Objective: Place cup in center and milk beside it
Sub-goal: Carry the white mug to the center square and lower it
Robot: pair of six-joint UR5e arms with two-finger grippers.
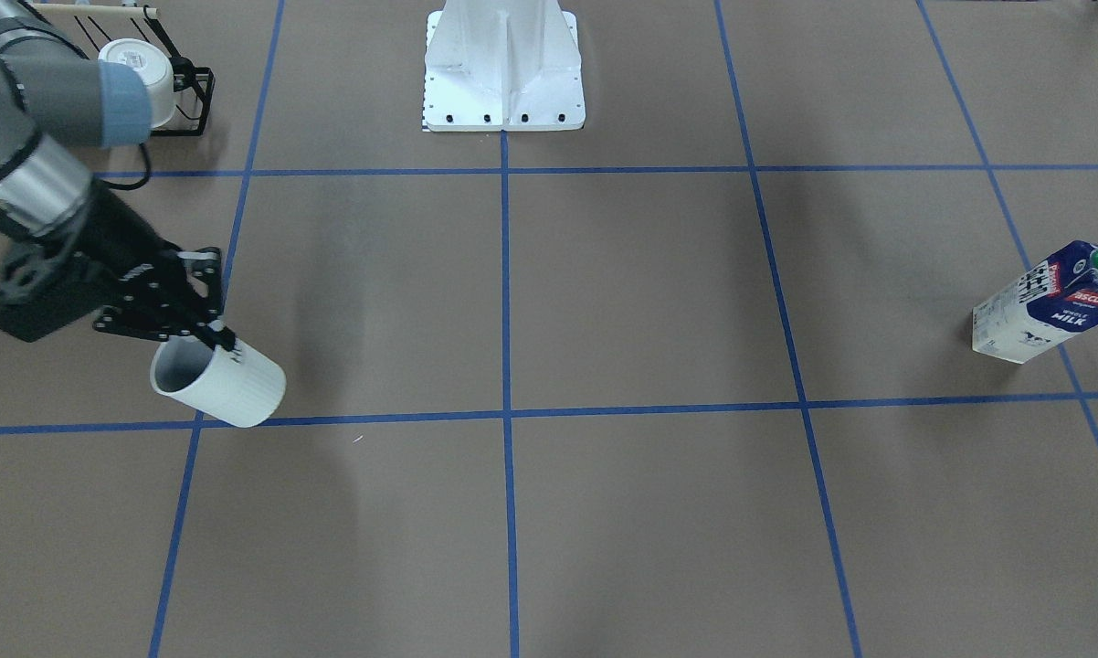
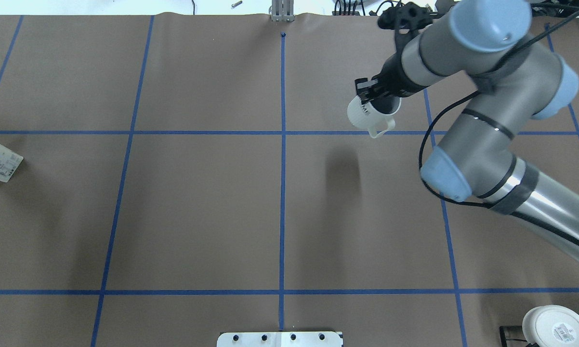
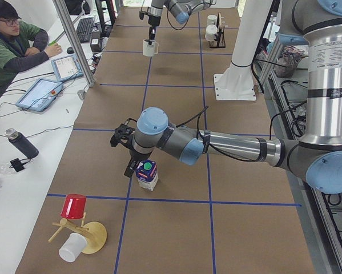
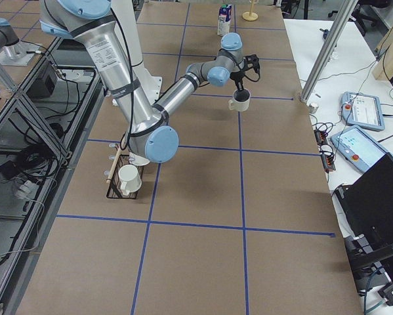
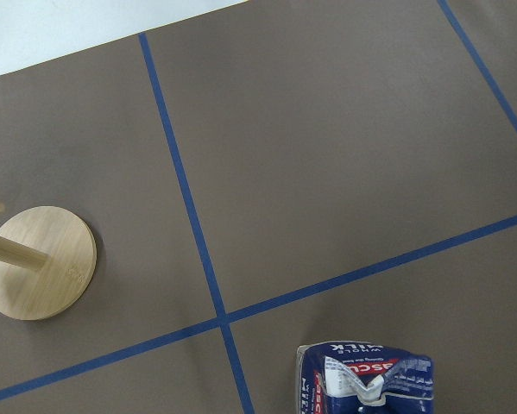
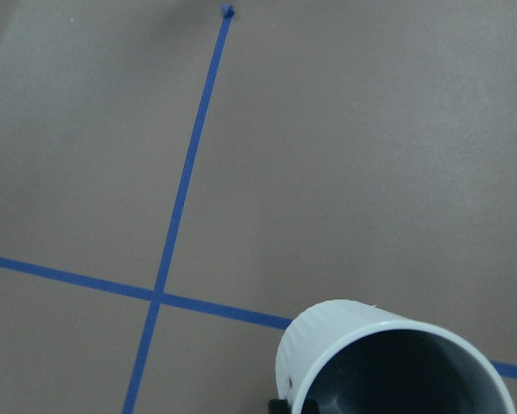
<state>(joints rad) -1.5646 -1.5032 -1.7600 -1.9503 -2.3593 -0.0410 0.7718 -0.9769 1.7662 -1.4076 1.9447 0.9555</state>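
Above the table [image 1: 649, 292], right pincer [image 1: 218, 338] grips cup [image 1: 229, 384].

The table is being covered by a matte brown sheet [image 1: 649, 512] that is being divided into large squares by blue tape lines [image 1: 505, 302], and soft, blurred shadows [image 2: 342, 168] are being cast on it. In the left side view, a white desk [image 3: 11, 188] at nine o'clock is being occupied by tablets [image 3: 39, 93], a dark bottle [image 3: 21, 144] and, at ten o'clock, a seated person in green [image 3: 8, 43], beside an aluminium post [image 3: 73, 40]. In the right side view, metal racks [image 4: 25, 102] strung with cables are being shown at nine o'clock and a black laptop [image 4: 380, 190] at four o'clock.
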